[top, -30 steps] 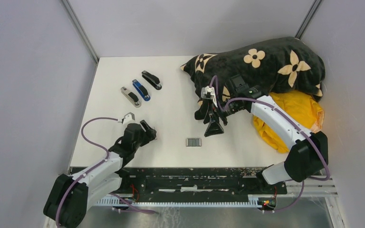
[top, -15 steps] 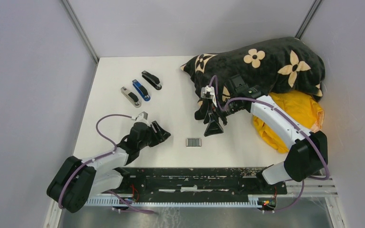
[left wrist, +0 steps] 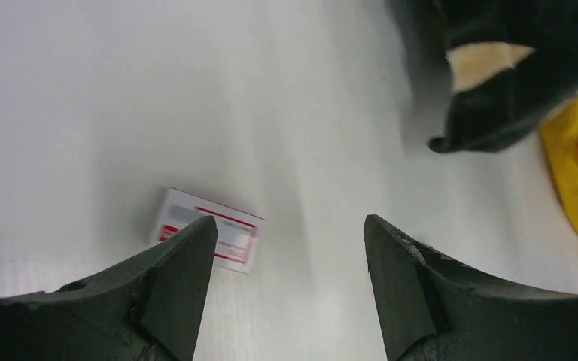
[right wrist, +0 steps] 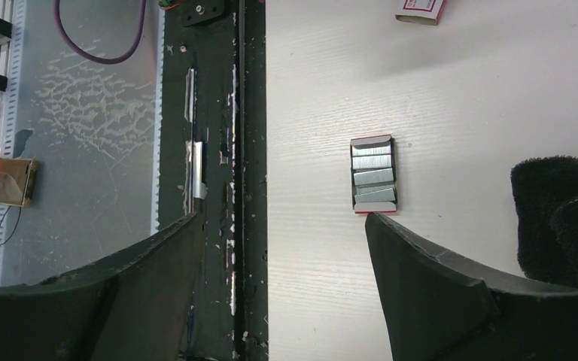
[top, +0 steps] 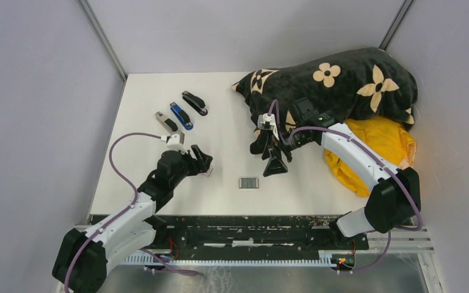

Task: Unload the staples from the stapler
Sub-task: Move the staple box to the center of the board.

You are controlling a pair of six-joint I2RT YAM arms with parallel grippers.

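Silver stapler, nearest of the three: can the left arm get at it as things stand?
Probably yes. The left gripper is open and empty, and the silver stapler lies close by on the table, nothing between them. The blue stapler sits close beside it, so finger room may be tight.

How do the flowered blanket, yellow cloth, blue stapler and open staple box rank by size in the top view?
Largest: flowered blanket
yellow cloth
then blue stapler, and open staple box smallest.
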